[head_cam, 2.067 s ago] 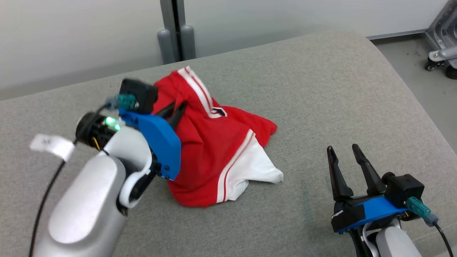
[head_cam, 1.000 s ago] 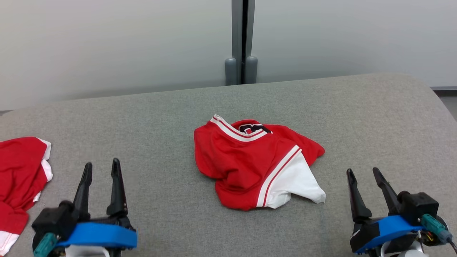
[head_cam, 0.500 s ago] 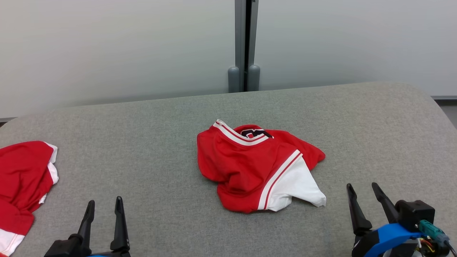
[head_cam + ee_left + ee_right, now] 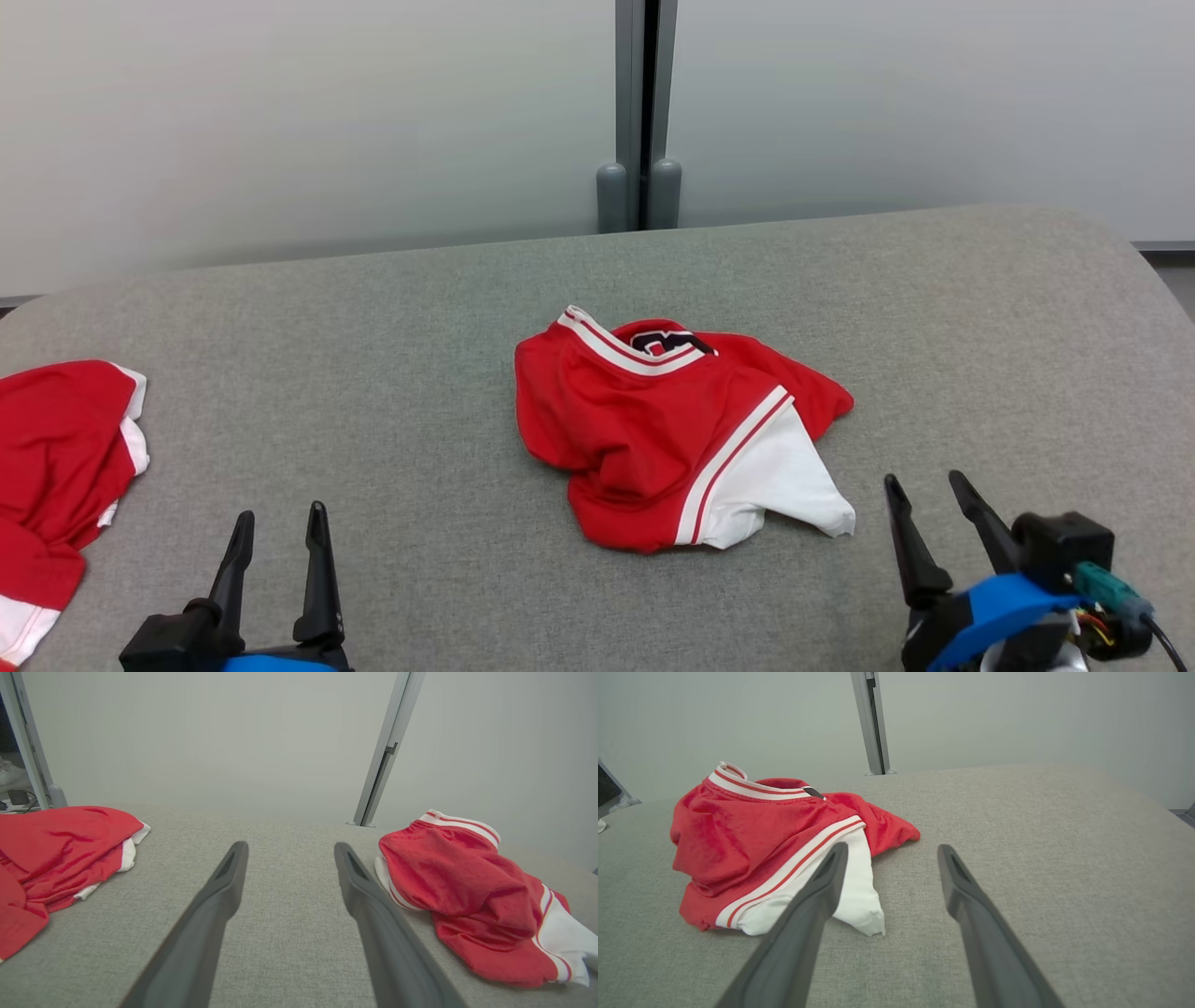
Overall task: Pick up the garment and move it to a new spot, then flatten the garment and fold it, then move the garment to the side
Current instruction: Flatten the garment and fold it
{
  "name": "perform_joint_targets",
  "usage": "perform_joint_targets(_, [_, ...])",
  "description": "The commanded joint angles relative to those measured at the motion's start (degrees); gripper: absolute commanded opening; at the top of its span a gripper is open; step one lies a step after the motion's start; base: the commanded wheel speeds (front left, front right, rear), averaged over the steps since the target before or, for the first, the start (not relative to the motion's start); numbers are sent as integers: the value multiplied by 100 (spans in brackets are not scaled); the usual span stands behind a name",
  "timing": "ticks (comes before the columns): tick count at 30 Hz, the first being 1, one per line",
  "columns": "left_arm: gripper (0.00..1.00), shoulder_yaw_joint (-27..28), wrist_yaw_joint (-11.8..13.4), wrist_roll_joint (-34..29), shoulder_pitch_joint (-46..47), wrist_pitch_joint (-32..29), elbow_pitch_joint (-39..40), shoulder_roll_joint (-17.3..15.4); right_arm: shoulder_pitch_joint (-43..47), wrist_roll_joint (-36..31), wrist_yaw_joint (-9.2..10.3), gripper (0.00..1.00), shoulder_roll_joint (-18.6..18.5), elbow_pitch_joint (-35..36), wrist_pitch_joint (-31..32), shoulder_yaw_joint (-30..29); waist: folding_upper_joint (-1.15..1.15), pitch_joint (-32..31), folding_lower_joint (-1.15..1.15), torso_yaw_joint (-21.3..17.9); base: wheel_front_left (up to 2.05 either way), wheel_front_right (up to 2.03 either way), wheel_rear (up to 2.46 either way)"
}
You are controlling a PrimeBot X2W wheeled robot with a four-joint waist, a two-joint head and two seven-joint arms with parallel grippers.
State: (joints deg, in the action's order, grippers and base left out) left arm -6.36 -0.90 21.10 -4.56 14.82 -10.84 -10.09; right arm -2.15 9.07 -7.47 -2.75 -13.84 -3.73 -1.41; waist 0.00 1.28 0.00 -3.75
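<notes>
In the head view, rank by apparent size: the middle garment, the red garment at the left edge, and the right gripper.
1. middle garment, clearly largest.
2. left-edge garment and right gripper: look alike, both cut off by the frame, so unranked.

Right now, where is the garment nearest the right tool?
Head view: the garment lies centrally, left of and beyond the right tool, well right of the second red garment.

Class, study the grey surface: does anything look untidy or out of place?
The red garment lies crumpled in the middle of the grey surface, white panel poking out. A second red garment sits bunched at the left edge.
</notes>
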Motion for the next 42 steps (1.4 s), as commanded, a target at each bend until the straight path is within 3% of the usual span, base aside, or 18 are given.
perform_joint_targets(1, [100,-12,-9,4,112,21,4,-11,-139,-8,-5,100,-24,8,47,41,0,37,0,14,0,0,0])
perform_joint_targets(7, [100,-48,-25,-14,280,24,50,-47,-760,-230,-4,100,-24,-270,946,166,0,301,0,85,0,0,0])
perform_joint_targets(13, [100,-129,-105,-49,577,10,48,-75,-1454,-470,-4,100,-24,-999,2049,186,0,676,0,295,0,0,0])
perform_joint_targets(23, [100,-214,-213,-75,975,31,-107,-81,-2092,-387,-11,100,5,-2203,2421,466,0,1068,0,564,0,0,0])
perform_joint_targets(25, [100,-226,-223,-87,991,33,-155,-60,-2135,-299,-18,0,35,-2278,2394,599,0,1042,0,586,0,0,0])
perform_joint_targets(31, [100,-218,-255,-80,842,40,-302,4,-1948,148,-9,0,-10,-1706,2477,660,0,730,0,564,0,0,0])
perform_joint_targets(38, [100,-161,-300,-74,662,44,-314,30,-1490,383,-9,0,-16,-16,3203,857,0,351,0,492,0,0,0])
perform_joint_targets(42, [100,-116,-273,-96,591,44,-242,35,-1633,976,-9,0,-15,889,3411,1184,0,274,0,438,0,0,0])
